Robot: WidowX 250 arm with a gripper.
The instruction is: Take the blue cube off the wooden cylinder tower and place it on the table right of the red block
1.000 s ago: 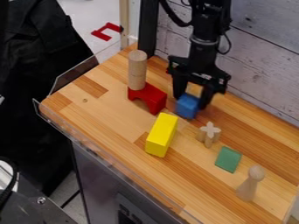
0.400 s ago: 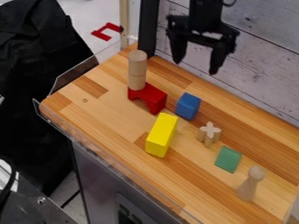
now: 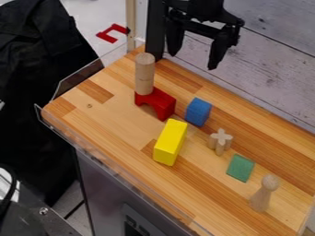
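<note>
Blue block (image 3: pixel 198 112) between red arch (image 3: pixel 161 104), wooden cross piece (image 3: pixel 220 141); end effector (image 3: pixel 195 60) above, fingers spread.

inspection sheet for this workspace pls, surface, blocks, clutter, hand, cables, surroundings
surface: wooden tabletop, small dark mark toward its left corner
nearest things: blue block on the tabletop; wooden cylinder upright at one end of the red arch block
other things: yellow block, wooden cross-shaped piece, green block, wooden peg figure
hand: black hand by the wall, fingers apart, holding nothing
cables: dark curved line at lower left, possibly a cable
surroundings: plank wall behind, black cloth at left, red piece beyond the tabletop
</note>
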